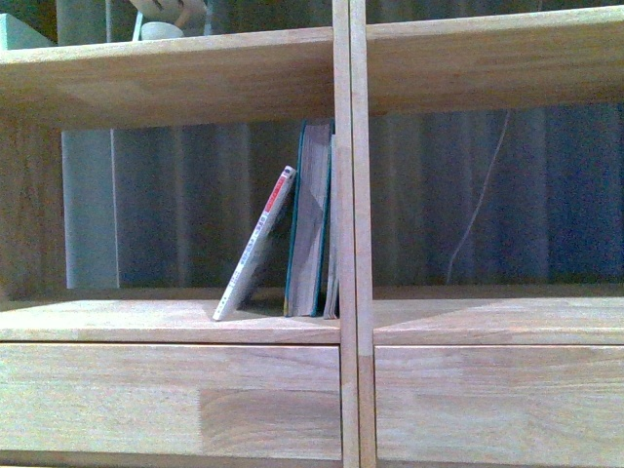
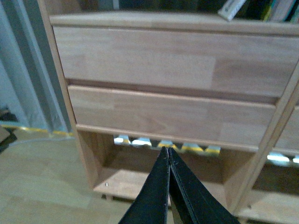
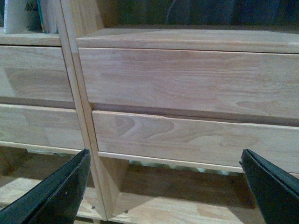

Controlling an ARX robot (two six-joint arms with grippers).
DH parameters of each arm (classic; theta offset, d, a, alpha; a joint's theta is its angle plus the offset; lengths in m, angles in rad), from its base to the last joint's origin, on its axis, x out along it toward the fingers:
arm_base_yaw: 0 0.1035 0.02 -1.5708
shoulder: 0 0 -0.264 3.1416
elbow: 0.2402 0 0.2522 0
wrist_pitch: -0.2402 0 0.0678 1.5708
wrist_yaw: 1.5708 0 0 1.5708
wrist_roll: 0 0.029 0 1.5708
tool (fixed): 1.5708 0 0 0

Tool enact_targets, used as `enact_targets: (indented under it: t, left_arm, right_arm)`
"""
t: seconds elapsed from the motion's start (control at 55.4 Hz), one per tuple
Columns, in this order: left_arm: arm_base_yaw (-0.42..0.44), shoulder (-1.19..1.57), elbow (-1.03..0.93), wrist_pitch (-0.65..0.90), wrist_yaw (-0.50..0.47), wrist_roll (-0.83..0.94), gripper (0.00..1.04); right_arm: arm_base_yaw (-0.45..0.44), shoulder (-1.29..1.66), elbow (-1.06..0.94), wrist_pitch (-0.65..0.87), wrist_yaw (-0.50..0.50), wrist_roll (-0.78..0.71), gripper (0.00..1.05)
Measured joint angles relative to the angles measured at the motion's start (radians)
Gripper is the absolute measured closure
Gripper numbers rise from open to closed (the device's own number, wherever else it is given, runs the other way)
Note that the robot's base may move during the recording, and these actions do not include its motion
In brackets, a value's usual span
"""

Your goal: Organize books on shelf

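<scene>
Likely the leaning paperback (image 1: 257, 244) slides flat if nudged carelessly; left gripper (image 2: 168, 154) clenched, right gripper (image 3: 163, 179) released.

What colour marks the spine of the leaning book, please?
Red, on the white paperback; front view shows it best.

The shelf (image 1: 341, 234) runs past every edge of the front view; a pale object (image 1: 168, 19) on its upper board is cropped at the top; the white paperback (image 1: 255, 244) carries spine print too small to read; neither claw shows there.
</scene>
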Motion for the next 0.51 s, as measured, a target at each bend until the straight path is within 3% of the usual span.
enact_targets:
  t: [0.072,0.361,0.506]
  left_arm:
    - [0.000,-0.084,0.000,-0.070,-0.001,0.000,1.02]
    - [0.000,-0.100,0.000,-0.076,-0.001,0.000,1.02]
    - [0.000,-0.100,0.000,-0.076,-0.001,0.000,0.80]
  right_arm:
    - [0.000,0.000,0.000,0.000,0.000,0.000,0.07]
    - [0.000,0.000,0.000,0.000,0.000,0.000,0.07]
    - [0.000,0.000,0.000,0.000,0.000,0.000,0.07]
